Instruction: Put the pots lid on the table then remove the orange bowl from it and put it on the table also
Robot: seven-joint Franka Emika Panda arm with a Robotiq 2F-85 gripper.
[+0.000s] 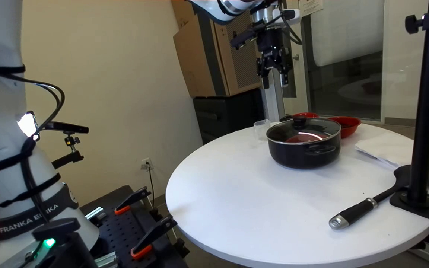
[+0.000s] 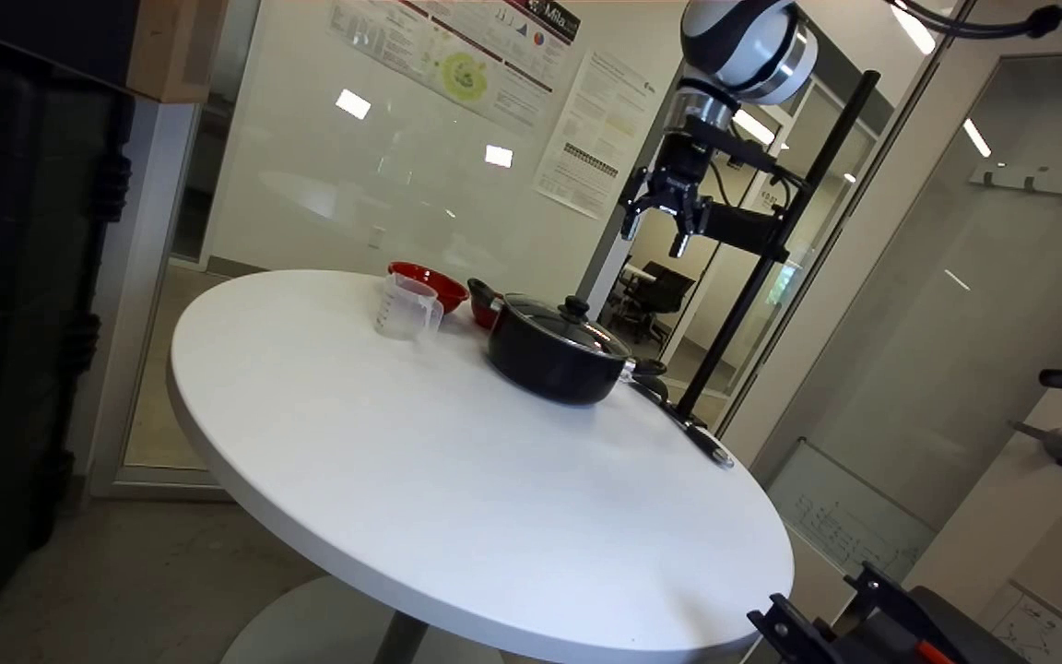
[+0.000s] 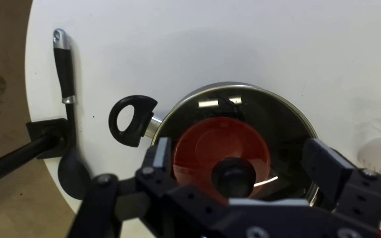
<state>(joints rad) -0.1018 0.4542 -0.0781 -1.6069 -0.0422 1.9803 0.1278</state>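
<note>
The black pot stands on the white table; the pot and table show in both exterior views. The glass lid with its black knob sits on the pot; it also shows in the wrist view. The orange bowl is inside the pot, seen through the lid glass, also in an exterior view. My gripper is open and empty, well above the pot. In the wrist view its fingers stand wide apart, with the knob below between them.
Red dishes stand behind the pot. A clear measuring cup is beside it. A black ladle lies by the black stand's pole. A white cloth or paper lies near the table edge.
</note>
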